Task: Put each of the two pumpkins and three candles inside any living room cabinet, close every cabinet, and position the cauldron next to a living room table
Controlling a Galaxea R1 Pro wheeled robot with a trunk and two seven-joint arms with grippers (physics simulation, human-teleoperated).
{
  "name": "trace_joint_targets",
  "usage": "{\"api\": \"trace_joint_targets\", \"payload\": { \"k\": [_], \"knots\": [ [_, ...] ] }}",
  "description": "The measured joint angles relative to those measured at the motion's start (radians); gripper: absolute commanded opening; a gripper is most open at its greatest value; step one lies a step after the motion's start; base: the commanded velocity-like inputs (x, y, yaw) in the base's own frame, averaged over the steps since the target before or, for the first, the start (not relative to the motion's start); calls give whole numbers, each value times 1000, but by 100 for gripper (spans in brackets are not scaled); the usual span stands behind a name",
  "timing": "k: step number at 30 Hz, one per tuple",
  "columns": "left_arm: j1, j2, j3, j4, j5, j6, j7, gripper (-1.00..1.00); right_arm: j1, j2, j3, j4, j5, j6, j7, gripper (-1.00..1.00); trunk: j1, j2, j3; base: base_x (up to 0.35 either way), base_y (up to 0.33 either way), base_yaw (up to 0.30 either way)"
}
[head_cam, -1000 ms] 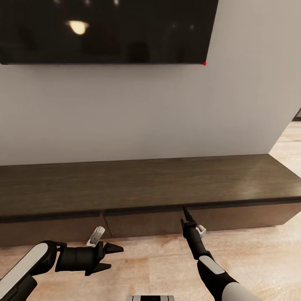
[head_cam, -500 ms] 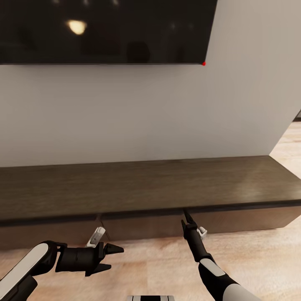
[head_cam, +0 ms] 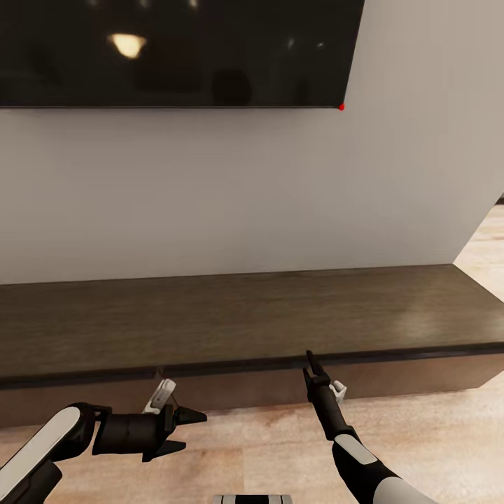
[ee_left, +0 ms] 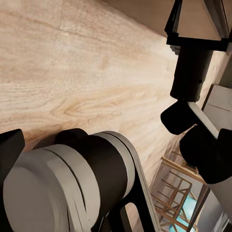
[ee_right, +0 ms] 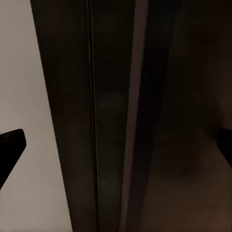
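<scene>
The cabinet [head_cam: 231, 315] is a long low dark brown unit under the wall, and its handle-less drawer fronts [head_cam: 238, 388] sit flush. My right gripper [head_cam: 309, 358] points up at the cabinet's front top edge. In the right wrist view its fingertips [ee_right: 10, 145] stand wide apart, open and empty, close to the dark cabinet front [ee_right: 159, 121]. My left gripper [head_cam: 196, 430] hovers open and empty over the floor, a little in front of the cabinet. Pumpkins, candles, cauldron and table are out of view.
A big black screen [head_cam: 175, 49] hangs on the grey wall [head_cam: 231, 189] above the cabinet. Light wooden floor [head_cam: 266, 448] runs in front of it and past its right end [head_cam: 490, 252]. In the left wrist view the floor [ee_left: 72, 72] lies close below.
The whole view has shifted a little: the cabinet sits lower in the picture and less of its front shows. Both grippers keep their places and stay open.
</scene>
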Motion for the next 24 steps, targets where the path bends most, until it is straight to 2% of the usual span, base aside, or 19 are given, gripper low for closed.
{"api": "trace_joint_targets", "payload": {
  "k": [9,24],
  "knots": [
    [0,0,1,0,0,0,0,100,-5,1,0,1,1,-1,-5,100,0,0,0,-73,0,0],
    [0,0,-1,1,0,0,0,100,-5,1,0,1,1,-1,-5,100,0,0,0,-5,0,0]
  ]
}}
